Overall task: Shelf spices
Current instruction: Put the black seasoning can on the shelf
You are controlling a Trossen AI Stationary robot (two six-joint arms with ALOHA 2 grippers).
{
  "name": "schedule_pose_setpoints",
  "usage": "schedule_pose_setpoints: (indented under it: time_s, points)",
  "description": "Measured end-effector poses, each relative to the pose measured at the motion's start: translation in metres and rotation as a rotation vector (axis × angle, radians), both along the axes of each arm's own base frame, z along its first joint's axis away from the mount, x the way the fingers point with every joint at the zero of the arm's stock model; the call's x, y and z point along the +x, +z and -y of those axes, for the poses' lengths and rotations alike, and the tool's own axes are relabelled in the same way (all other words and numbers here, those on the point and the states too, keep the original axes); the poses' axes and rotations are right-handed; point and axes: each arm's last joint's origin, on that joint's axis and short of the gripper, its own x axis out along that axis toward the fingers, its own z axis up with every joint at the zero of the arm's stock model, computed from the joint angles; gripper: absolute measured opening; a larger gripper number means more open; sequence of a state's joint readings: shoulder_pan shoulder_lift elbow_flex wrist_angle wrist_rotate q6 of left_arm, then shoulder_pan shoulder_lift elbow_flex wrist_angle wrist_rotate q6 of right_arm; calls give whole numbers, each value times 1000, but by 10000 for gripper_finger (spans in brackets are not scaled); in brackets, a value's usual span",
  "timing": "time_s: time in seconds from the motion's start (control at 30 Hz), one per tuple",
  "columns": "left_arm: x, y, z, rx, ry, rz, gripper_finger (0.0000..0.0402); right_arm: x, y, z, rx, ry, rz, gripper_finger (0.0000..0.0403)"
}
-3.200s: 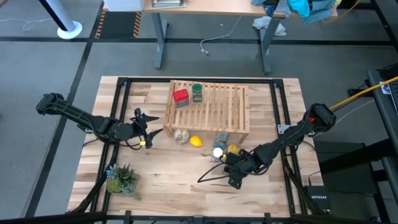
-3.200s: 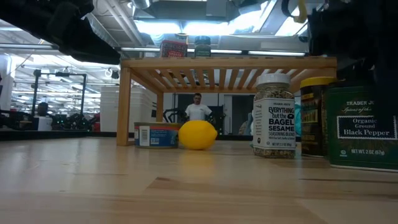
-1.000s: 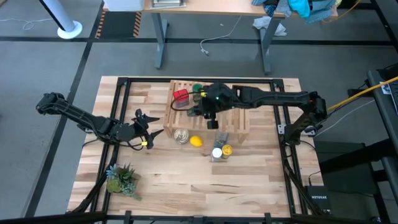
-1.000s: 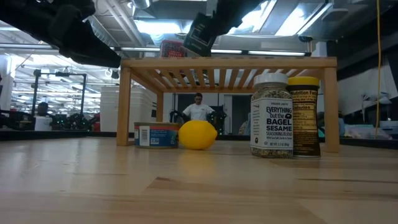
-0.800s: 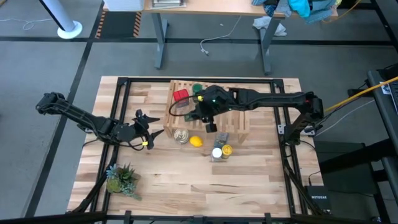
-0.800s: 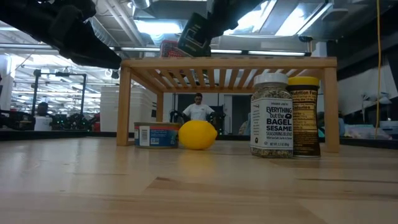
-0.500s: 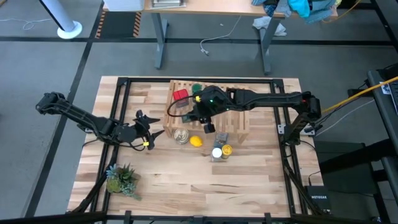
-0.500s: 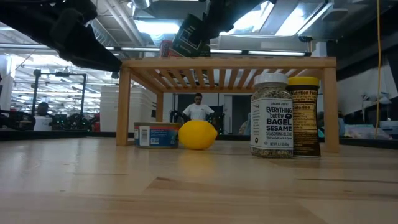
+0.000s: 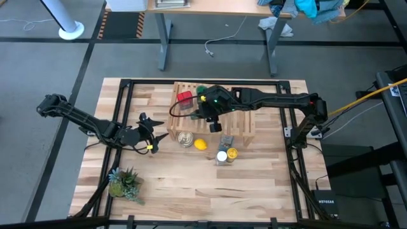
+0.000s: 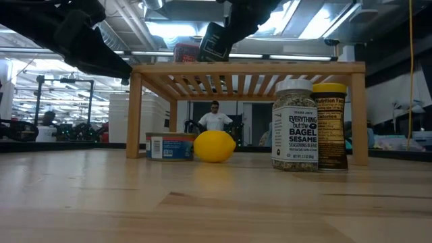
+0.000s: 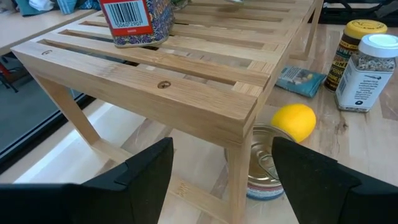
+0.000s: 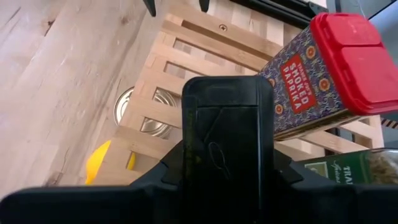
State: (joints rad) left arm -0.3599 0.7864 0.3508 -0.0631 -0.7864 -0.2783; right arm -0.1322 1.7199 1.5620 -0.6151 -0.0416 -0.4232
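My right gripper [image 9: 206,113] is shut on a dark grey tin [image 12: 227,137] above the left part of the light-wood slatted shelf [image 9: 235,108]. On the shelf's far left stand a red tin [image 9: 184,97] and a green-lidded jar [image 9: 201,90]. A white-lidded jar [image 9: 222,156] and a yellow-lidded jar [image 9: 233,152] stand on the table in front of the shelf. My left gripper [image 9: 158,135] waits open, left of the shelf's near left leg. My right gripper pinches the dark grey tin between its two fingers, one on each of its two opposite sides [image 12: 186,155]; its lid faces the wrist camera. The fingers slant down from the table's right. The tin [image 10: 214,42] is tilted, its lower edge at the shelf top.
A silver round tin [image 9: 185,138] and a lemon [image 9: 200,144] lie at the shelf's near left corner, a flat blue packet [image 9: 227,141] under its near edge. A small potted plant [image 9: 122,182] stands at the near left. A person stands in the room beyond.
My right gripper has picked the dark grey tin up off the table and carried it toward the table's left over the shelf, closer to the red tin, and has turned, so the tin's tilt has changed. The tin's lower edge is at the shelf top.
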Motion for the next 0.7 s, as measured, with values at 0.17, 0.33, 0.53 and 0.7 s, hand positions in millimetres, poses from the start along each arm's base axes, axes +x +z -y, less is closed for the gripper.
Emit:
schedule_pose_setpoints:
  time_s: [0.17,0.33,0.53,0.7]
  points:
    - [0,0,0,-1,0,1,266,0,0,0,2,0,-6,117]
    - [0,0,0,-2,0,1,266,0,0,0,2,0,-5,137]
    - [0,0,0,-2,0,1,266,0,1,0,3,-1,6,199]
    - [0,0,0,-2,0,1,266,2,3,0,-1,0,35,207]
